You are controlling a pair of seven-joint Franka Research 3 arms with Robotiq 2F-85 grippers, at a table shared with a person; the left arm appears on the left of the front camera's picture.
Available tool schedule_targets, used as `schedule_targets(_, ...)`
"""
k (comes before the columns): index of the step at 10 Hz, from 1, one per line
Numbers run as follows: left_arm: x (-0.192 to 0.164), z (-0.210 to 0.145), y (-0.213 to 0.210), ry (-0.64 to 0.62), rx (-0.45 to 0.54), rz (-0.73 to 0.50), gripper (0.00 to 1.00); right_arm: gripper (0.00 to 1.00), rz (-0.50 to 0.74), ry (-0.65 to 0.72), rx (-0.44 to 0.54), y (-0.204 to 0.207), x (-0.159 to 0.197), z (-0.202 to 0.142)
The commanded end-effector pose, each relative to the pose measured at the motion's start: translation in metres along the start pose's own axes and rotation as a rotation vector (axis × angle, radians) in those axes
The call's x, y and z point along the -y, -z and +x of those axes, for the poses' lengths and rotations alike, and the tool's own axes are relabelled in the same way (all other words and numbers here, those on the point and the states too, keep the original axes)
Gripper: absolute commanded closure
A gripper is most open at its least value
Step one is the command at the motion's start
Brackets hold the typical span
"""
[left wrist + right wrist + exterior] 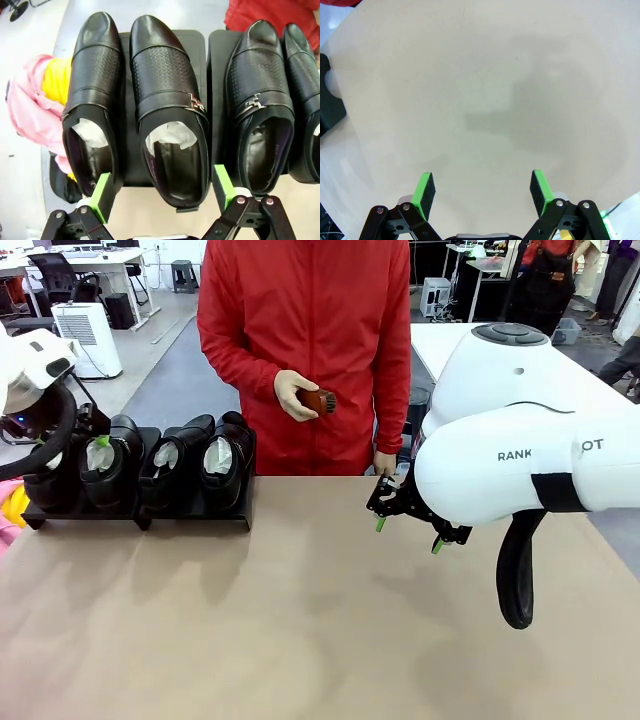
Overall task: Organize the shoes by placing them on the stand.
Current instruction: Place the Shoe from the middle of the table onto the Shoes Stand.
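Hovering spread-fingered, my left gripper (165, 195) straddled the second shoe's (169, 110) heel, all four shoes (150, 465) seated on the stand (200, 515); I judged lifting straight clear safest. My right gripper (408, 528) hung open over the table (300, 620).

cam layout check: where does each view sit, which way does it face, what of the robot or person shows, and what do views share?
Front: between the arms, facing across the table at the person; right gripper open, bare.
Left wrist: above the stand, looking down on four shoes; left gripper open around one heel, pads apart from it.
Right wrist: looking down at bare table; own open fingers.
Shared: front and left wrist both show shoes on the stand.
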State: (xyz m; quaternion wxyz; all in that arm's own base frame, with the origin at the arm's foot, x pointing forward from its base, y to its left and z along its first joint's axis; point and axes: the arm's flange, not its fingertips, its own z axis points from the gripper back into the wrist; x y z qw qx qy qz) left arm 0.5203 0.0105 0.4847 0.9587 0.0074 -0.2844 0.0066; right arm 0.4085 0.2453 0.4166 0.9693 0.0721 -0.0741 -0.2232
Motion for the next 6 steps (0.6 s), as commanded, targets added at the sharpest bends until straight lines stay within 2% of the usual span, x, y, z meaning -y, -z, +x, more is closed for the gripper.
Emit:
schedule_targets(1, -0.0012, 0.0008, -0.0026, -0.010, 0.009, -0.010, 0.00, 0.00, 0.001, -0.014, 0.003, -0.0019, 0.0004, -0.0002)
schedule_targets(6, -0.0012, 0.0008, -0.0026, -0.010, 0.009, -0.010, 0.00, 0.00, 0.001, -0.014, 0.003, -0.0019, 0.0004, -0.0002)
